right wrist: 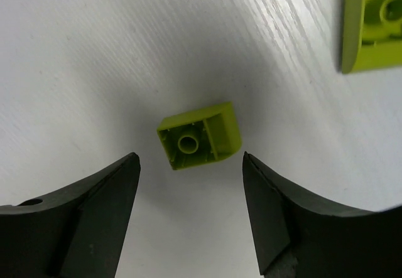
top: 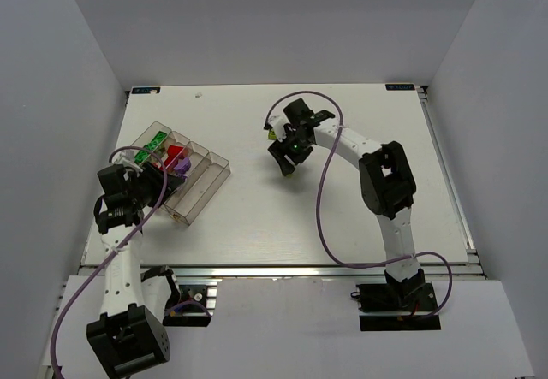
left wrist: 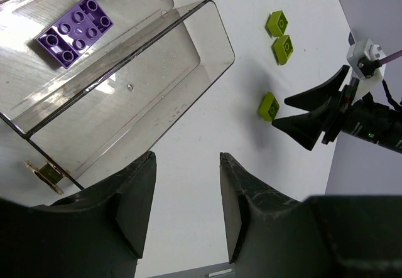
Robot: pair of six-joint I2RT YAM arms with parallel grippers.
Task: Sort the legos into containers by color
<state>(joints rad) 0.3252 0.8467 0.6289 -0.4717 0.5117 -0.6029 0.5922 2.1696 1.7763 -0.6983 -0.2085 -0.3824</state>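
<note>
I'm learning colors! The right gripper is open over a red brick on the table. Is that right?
Not quite. The brick is yellow-green, not red. The right wrist view shows it on the table, with the right gripper open over it.

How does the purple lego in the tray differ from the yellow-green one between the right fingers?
The purple lego is a flat plate, studs up; the yellow-green lego is a chunkier brick showing its hollow underside. The purple one lies in a tray compartment; the yellow-green one sits on the table between the open right fingers, untouched. Neither is gripped.
</note>
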